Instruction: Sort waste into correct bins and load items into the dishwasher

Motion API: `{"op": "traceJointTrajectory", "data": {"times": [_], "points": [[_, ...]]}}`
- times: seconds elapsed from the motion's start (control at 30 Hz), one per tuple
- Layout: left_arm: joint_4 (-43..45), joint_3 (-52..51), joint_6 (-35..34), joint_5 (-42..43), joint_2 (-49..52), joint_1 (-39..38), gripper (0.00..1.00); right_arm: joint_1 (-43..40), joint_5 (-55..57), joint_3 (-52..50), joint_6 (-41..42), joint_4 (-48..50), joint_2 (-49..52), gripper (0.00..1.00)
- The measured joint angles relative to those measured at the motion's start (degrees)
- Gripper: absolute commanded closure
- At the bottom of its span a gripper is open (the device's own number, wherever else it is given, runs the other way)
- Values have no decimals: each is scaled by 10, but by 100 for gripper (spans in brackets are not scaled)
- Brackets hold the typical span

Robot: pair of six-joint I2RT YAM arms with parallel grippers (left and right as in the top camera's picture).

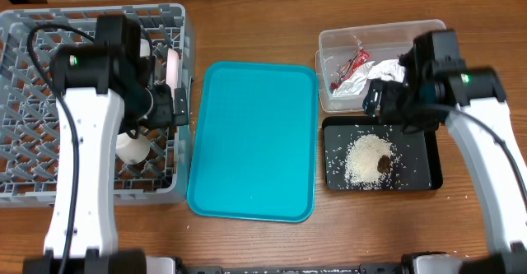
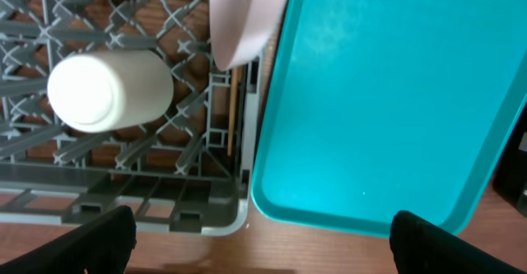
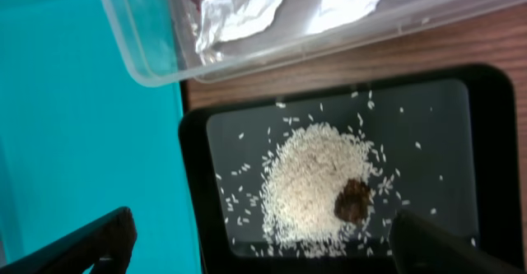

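Currently: both grippers released, holding nothing.
Loose white rice grains [image 3: 309, 179] and small brown food lump [image 3: 354, 202] lie in shallow black rectangular tray [image 3: 490, 159].

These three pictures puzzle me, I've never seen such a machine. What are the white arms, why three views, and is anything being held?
The top view looks down on a table with two robot arms. The other two come from cameras on the wrists, so the dark tips at their bottom corners are the arm's own fingers.

The left gripper hangs open over the grey dish rack, which holds a white cup and a pink bowl, beside the teal tray. The right gripper hangs open over the black tray with rice and a brown lump. Behind it, the clear tub holds a red wrapper and crumpled paper. Neither gripper holds anything.
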Motion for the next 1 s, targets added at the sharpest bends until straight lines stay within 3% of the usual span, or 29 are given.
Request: {"op": "traceJointTrajectory", "data": {"times": [0.2, 0.37, 0.57, 1.0], "points": [[96, -157, 0, -4, -147, -5, 0, 0, 3, -126, 0, 79, -134, 0], [188, -295, 0, -5, -330, -5, 0, 0, 3, -244, -7, 139, -281, 0], [204, -362, 0, -5, -509, -5, 0, 0, 18, -270, -10, 128, -389, 0], [202, -372, 0, -14, -538, -5, 0, 0, 34, -270, -10, 115, -386, 0]]}}
